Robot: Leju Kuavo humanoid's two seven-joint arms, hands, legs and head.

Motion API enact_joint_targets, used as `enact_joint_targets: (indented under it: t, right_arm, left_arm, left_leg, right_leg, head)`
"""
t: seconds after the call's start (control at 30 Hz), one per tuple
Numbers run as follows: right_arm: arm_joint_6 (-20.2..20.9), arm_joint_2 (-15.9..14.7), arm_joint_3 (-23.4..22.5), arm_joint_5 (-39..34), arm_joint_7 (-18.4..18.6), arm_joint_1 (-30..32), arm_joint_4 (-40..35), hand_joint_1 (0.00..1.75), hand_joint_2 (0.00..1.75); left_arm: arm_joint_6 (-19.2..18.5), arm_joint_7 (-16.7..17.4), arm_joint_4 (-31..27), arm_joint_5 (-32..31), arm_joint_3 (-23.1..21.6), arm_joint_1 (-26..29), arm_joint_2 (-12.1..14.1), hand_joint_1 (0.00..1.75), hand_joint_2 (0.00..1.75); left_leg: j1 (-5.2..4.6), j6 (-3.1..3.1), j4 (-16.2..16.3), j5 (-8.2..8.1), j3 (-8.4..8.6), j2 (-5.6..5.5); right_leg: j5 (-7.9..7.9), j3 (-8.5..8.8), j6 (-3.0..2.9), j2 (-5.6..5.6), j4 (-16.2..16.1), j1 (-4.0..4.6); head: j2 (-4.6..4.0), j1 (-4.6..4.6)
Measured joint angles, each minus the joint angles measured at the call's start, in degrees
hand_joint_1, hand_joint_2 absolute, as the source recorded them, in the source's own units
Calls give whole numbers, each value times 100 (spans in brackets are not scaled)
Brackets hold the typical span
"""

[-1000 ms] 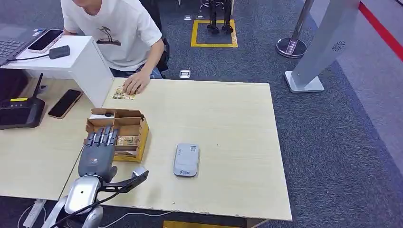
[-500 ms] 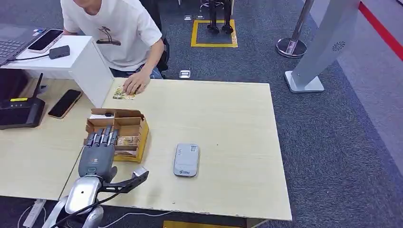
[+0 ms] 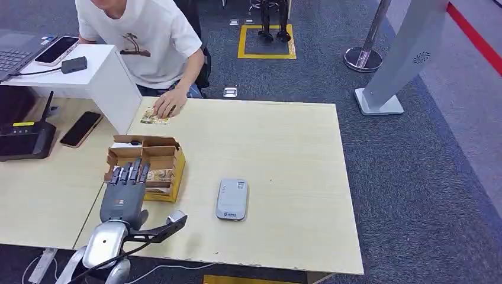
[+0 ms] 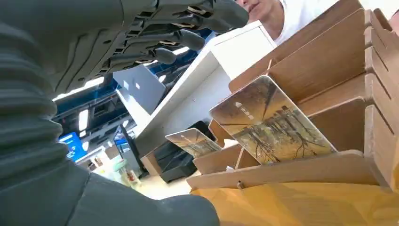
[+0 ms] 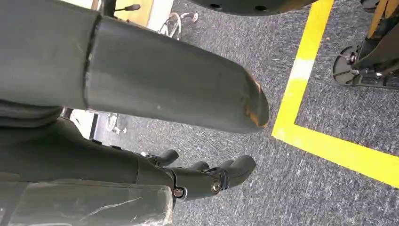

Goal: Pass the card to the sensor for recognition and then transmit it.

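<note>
While upright in its box (image 3: 176, 161), card (image 4: 270, 123) faces empty left hand (image 3: 123, 192).

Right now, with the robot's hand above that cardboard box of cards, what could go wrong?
The left hand hovers with spread fingers over the slotted brown cardboard card box. It might catch a thin divider and tip the box. The picture-printed card leans loosely in its slot, so it could slip from a pinch. The flat grey card sensor lies apart, so the card could drop on the way.
</note>
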Motion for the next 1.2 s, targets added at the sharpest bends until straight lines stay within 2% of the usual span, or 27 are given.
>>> enact_joint_targets:
  t: [0.63, 1.2]
  right_arm:
    - [-33, 0, -39, -28, 13, 1, 0, 0, 0]
    - [-44, 0, -44, -90, 61, 1, 0, 0, 0]
  left_arm:
    - [-232, 343, -192, 0, 4, 107, 116, 0, 175]
    - [-155, 494, -426, 0, 125, 89, 116, 0, 175]
  left_leg:
    - [0, 0, -1, 0, 0, -1]
    - [0, 0, -1, 0, 1, 0]
  right_leg:
    - [0, 1, 0, -1, 0, 0]
    - [0, 0, 0, 0, 0, 0]
  head:
    - [0, -2]
    - [0, 0]
